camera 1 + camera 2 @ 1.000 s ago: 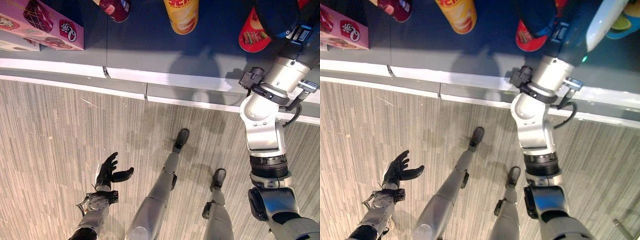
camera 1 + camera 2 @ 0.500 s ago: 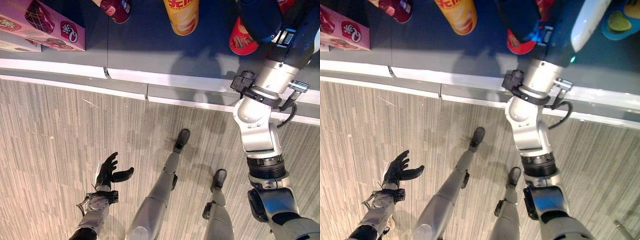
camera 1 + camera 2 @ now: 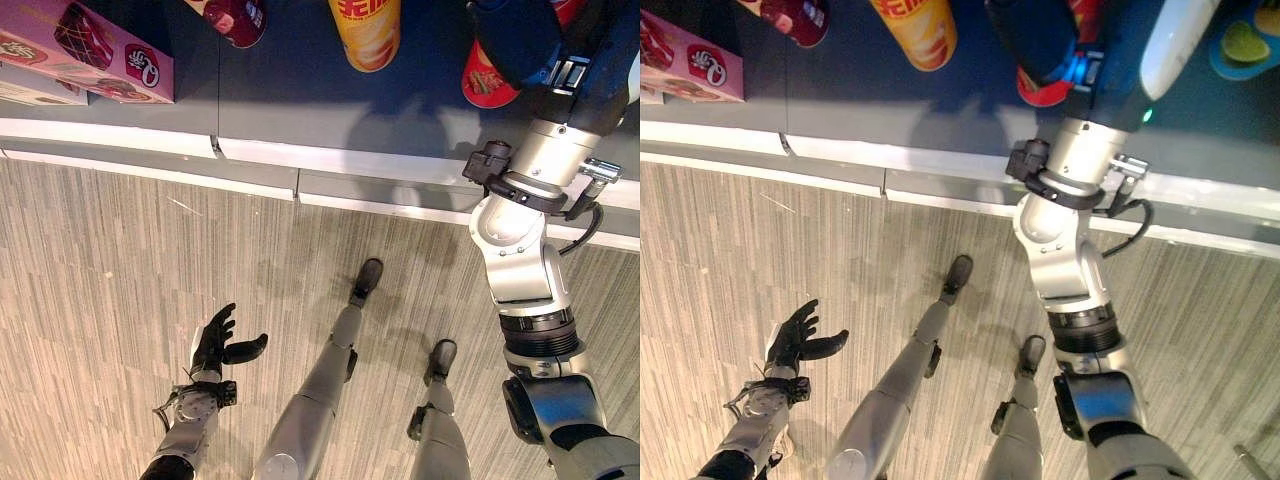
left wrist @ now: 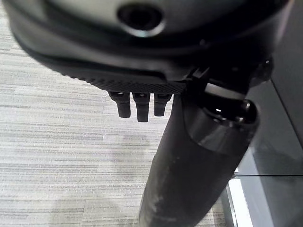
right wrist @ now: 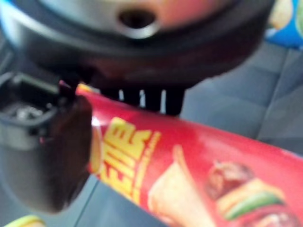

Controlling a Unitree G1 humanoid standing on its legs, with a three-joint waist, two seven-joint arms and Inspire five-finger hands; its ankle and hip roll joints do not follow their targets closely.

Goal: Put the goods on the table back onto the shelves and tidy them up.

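right wrist view: red can (shifted left)

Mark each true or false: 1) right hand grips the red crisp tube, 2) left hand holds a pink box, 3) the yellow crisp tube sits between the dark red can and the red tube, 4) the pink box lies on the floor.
1) True. The right hand is curled round the red cardboard crisp tube, over the dark shelf surface.
2) False. The left hand hangs open over the striped grey floor, holding nothing.
3) True. The yellow crisp tube stands between the dark red can and the red tube.
4) False. The pink rectangular carton sits on the shelf surface.
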